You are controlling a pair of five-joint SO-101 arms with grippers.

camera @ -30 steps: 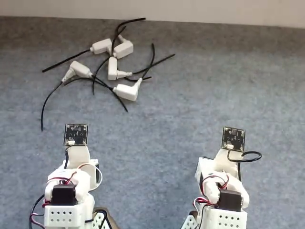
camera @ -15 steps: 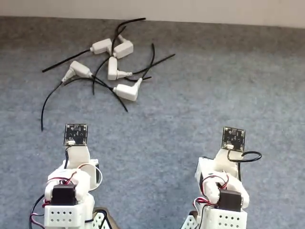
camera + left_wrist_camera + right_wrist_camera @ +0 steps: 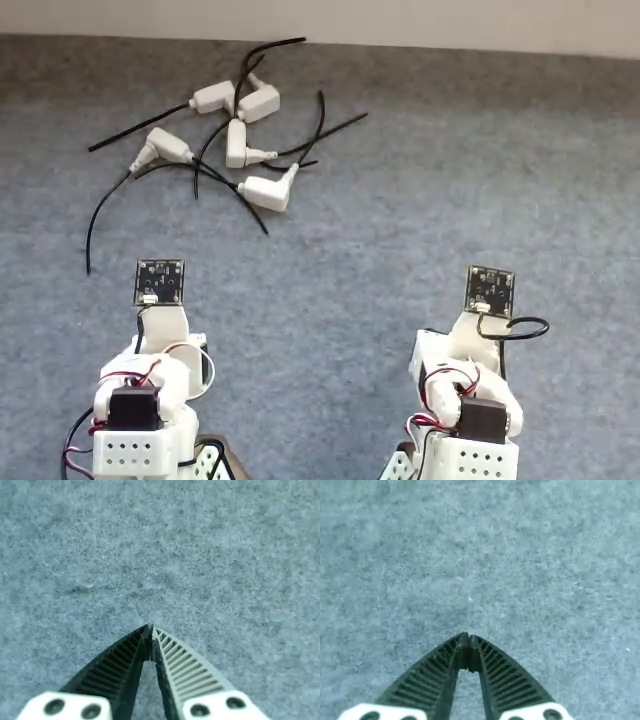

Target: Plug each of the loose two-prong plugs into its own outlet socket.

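Observation:
Several white plug pieces with black cords lie in a loose tangle at the far left of the grey carpet: one (image 3: 212,97) beside another (image 3: 259,100) at the back, one (image 3: 237,144) in the middle, one (image 3: 165,147) to the left, and one (image 3: 268,190) nearest the arms. Both arms sit folded at the near edge, well short of the tangle. My left gripper (image 3: 151,628) is shut with nothing in it, its tips over bare carpet. My right gripper (image 3: 465,636) is likewise shut and holds nothing.
Black cords (image 3: 100,215) trail out from the pile toward the left arm's side. A pale wall strip (image 3: 450,25) borders the carpet at the back. Bare carpet (image 3: 450,180) stretches across the middle and right.

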